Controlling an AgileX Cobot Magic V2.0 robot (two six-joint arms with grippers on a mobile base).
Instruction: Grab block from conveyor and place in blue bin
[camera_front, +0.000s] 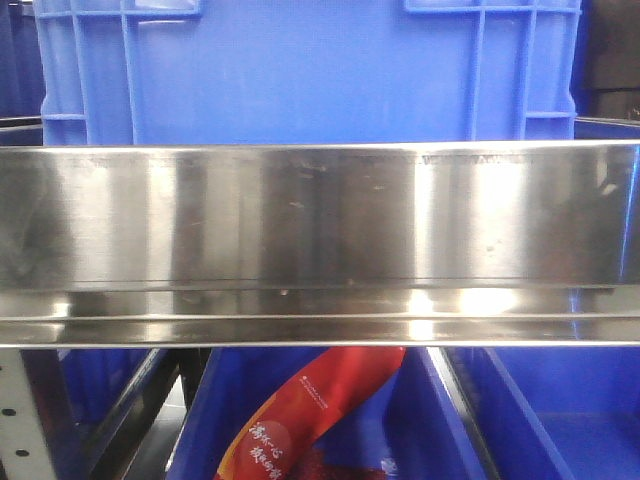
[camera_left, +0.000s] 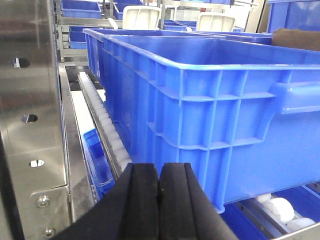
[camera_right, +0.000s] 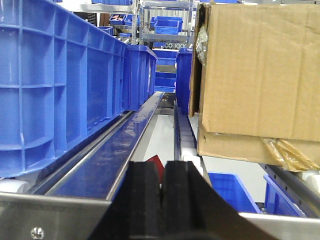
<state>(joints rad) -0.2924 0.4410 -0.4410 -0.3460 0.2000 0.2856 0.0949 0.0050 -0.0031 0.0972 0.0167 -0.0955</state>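
The left hand sits at the bottom centre of its wrist view with its two black pads pressed together, nothing between them. It points level along a run of white rollers, with a large blue bin filling the right of the frame just beside it and a steel upright with bolt holes down the left edge.

The right hand is likewise closed at the bottom centre of its own view, pads almost meeting and gripping nothing (a sliver of something red shows just behind the pads, too little to identify). It looks level down a long aisle: a row of blue crates on the left, a cardboard box on rollers at the upper right, shelving with more blue bins in the distance.

From the front view, a polished steel rail spans the middle of the frame, a blue crate above it, and a red packet with pale lettering lies in a blue bin below.

No block or dark belt shows in any view.
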